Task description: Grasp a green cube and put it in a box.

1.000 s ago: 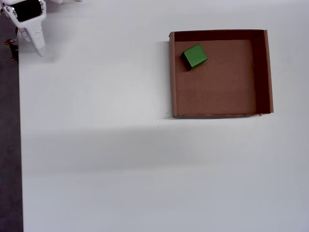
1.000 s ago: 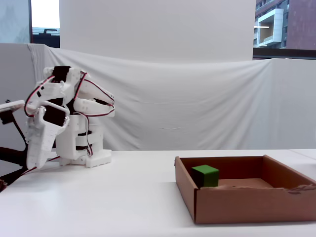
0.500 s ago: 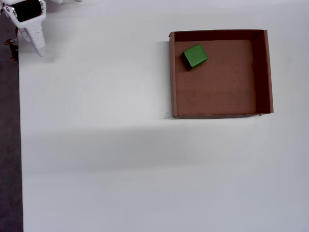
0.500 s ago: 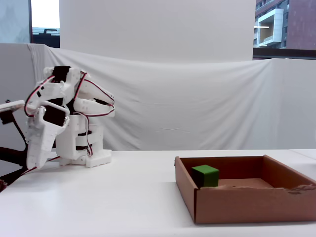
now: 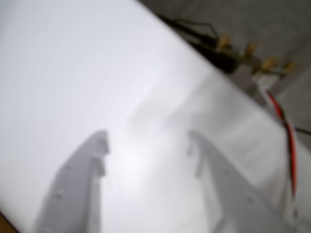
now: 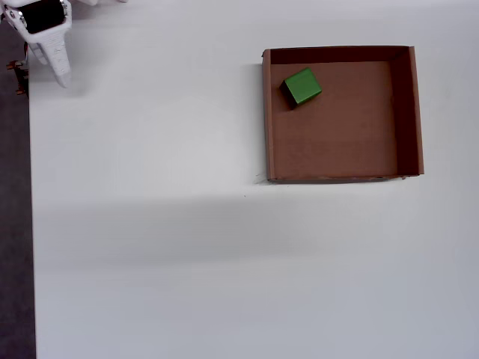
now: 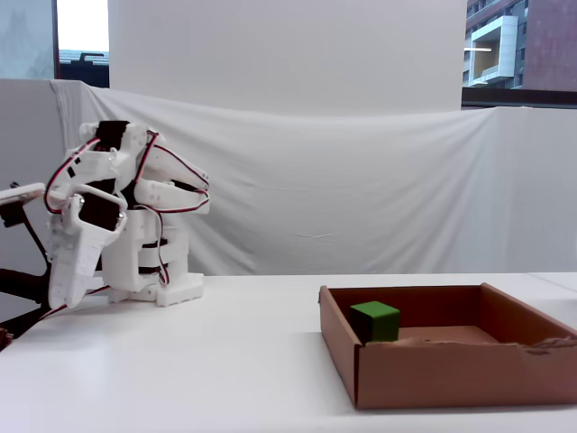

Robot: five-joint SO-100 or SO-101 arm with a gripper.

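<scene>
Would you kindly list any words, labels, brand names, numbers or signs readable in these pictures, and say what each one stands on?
None can be read in any view.
The green cube has plain faces with no print.
The box shows bare brown cardboard, with no label.
The white arm and its gripper carry no visible marking; the wrist view is blurred.
The buildings outside the window in the fixed view show no legible sign.

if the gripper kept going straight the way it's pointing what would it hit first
Probably the bare white table: the gripper points down near its edge, jaws apart and empty. The green cube lies in the box, well off that line.
</scene>
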